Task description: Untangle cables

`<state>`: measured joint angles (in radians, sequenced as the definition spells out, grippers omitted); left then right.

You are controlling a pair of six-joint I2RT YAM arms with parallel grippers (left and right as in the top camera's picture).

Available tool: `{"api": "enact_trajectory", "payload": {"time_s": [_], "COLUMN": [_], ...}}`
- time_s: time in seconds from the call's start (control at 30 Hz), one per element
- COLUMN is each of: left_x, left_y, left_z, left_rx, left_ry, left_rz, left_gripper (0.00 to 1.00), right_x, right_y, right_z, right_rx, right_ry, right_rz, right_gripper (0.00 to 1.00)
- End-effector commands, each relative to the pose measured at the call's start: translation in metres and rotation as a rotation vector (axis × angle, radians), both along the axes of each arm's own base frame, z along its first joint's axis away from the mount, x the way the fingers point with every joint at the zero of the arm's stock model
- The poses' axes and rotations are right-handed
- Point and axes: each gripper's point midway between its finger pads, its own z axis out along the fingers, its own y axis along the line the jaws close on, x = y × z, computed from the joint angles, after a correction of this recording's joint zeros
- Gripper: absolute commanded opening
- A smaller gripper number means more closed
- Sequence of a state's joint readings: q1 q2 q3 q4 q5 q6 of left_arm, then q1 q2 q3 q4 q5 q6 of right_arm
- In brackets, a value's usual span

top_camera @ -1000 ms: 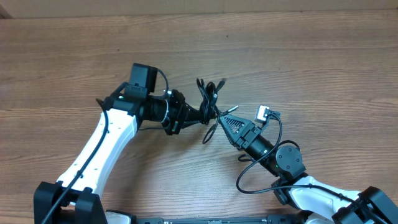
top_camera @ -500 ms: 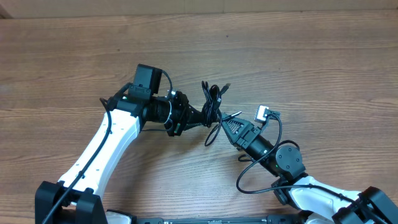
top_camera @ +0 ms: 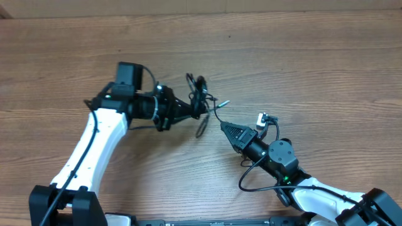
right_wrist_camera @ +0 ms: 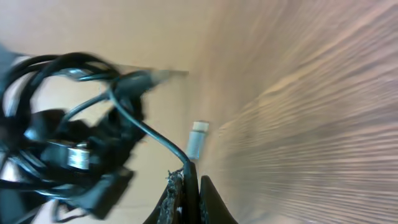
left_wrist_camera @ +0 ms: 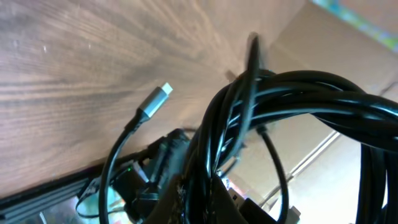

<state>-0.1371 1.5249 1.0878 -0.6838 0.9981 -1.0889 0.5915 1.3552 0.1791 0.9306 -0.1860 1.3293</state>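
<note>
Wood-grain tabletop (top_camera: pixel 314 56), brown and matt, fills the overhead view and lies beneath every item listed.

Item 1: cables (top_camera: pixel 198 99). Several thin, flexible black cords are gathered in one tangled knot near the middle of the table, a shade toward 12 o'clock. Small loops stand out at the knot's 12 o'clock, and one slack loop trails away at its 6 o'clock. In the left wrist view the cables (left_wrist_camera: pixel 298 106) arch across the lens, glossy and overlapping.

Item 2: silver plug tip (top_camera: pixel 224 102). This small metal connector on a black cord sits just beside the knot at its 3 o'clock. The silver plug tip (left_wrist_camera: pixel 163 91) shows sharply against the wood in the left wrist view. In the right wrist view the silver plug tip (right_wrist_camera: pixel 198 138) is blurred. Whether it touches the table cannot be told.

Item 3: left gripper (top_camera: pixel 195 108). A black two-finger pincer on a white arm (top_camera: pixel 94 150), it enters from the knot's 9 o'clock. The jaws are clamped tight on the knot. In its own view the fingers are hidden behind the cords.

Item 4: right gripper (top_camera: pixel 222 125). Black and tapering, it sits near the knot at its 4 o'clock, not touching it. The jaws are pinched fully together on one thin black strand (top_camera: pixel 218 116) that runs from the fingertips toward the knot at 11 o'clock. The wrist view confirms it: right gripper (right_wrist_camera: pixel 189 185), strand (right_wrist_camera: pixel 146 130).

Item 5: thick black wire (top_camera: pixel 248 182). It loops off the right arm at the table's 5 o'clock.
</note>
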Motion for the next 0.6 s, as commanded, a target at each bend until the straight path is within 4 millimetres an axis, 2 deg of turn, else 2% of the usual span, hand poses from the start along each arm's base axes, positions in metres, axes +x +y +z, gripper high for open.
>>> {"api": "enact_trajectory", "payload": {"time_s": [0.0,0.17,0.33,0.5,0.57], "left_x": [0.004,0.005,0.005,-0.001,-0.002], "left_y": [0.006,0.008,0.008,0.002,0.001], "left_z": [0.021,0.021,0.021,0.034,0.036], "left_rx": [-0.057,-0.051,-0.042,-0.116,-0.124], "left_ry": [-0.127,-0.164,-0.236,-0.329,-0.349], "left_rz": [-0.045,-0.058,-0.096,-0.172,-0.185], "left_gripper": [0.04,0.04,0.04,0.04,0.04], "right_x": [0.007,0.01,0.011,0.014,0.015], "right_y": [-0.006,-0.009,-0.018,-0.028,-0.03], "right_z": [-0.006,-0.008,-0.023,-0.034,-0.035], "right_rx": [-0.06,-0.111,-0.153,-0.179,-0.179], "right_ry": [-0.016,-0.048,0.0,0.043,0.047], "right_rz": [-0.043,-0.056,-0.083,-0.109,-0.108], "right_gripper": [0.04,0.04,0.04,0.04,0.13]}}
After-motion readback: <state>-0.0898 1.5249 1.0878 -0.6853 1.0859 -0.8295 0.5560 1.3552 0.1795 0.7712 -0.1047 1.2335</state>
